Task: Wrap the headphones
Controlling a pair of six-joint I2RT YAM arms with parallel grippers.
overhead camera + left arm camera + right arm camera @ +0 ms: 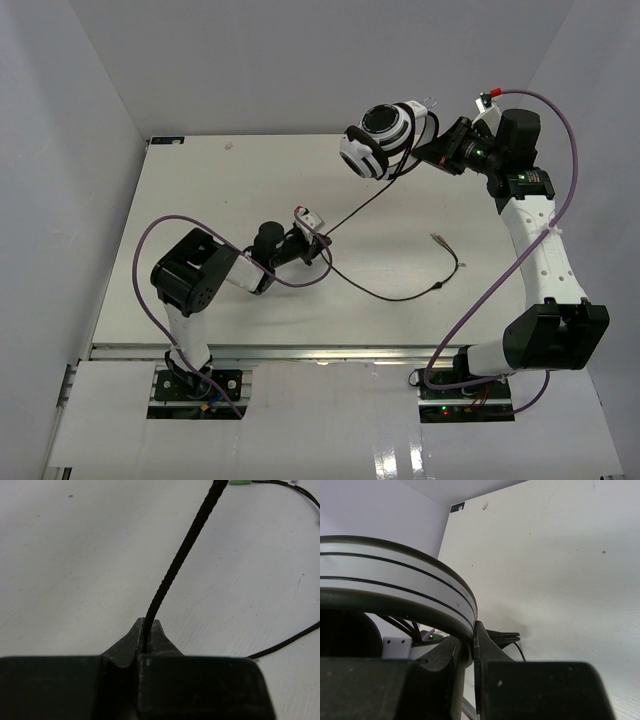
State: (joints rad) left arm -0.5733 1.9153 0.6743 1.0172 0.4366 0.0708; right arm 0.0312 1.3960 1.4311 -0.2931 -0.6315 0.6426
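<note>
**Right arm.** The right gripper (472,642) is clamped on the headband (395,580) of the headphones (385,140). One finger sits on each side of the white, black-lined band. The headphones are held clear of the counter (200,190), over its far right area and close to the rear wall. In the top view the two round earcups lie on the left of the gripper. One of them shows a dark round face to the camera.

**Left arm.** The left gripper (145,635) is clenched on the cable (186,545). The wrist view shows the thin black cable pinched between the two closed fingertips and rising out of them at a slant. This gripper sits low over the middle of the counter. It does not touch the surface.

**Cable routing, top view.**
- From the headphones the cable runs in a straight line down and left to the left gripper.
- Past the gripper it lies slack on the counter and curves right in an open loop.
- It ends in the plug (437,238), which rests on the counter well apart from the left gripper, on its right.
</note>
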